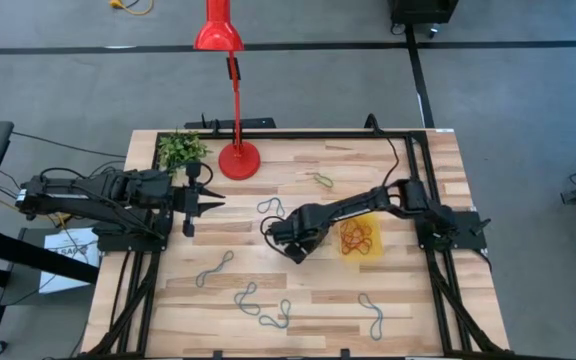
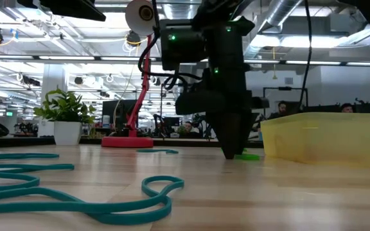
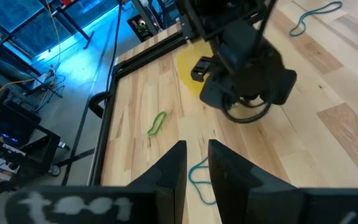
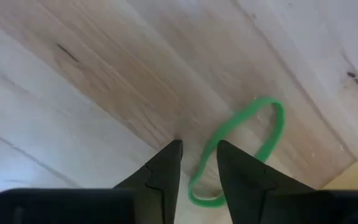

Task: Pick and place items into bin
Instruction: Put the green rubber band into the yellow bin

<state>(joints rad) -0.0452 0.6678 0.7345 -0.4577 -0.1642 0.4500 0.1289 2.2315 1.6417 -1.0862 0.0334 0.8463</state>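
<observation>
While the right tool (image 4: pixel 198 163) stands slightly parted (fingertips at the table), a green loop (image 4: pixel 241 146) lies between its fingertips.

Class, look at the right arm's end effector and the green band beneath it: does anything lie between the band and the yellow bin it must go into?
Nothing visible does. The right end effector is down at the green band on bare wood, and the yellow bin sits just beside it, with no other object in the gap between them in the low view.
</observation>
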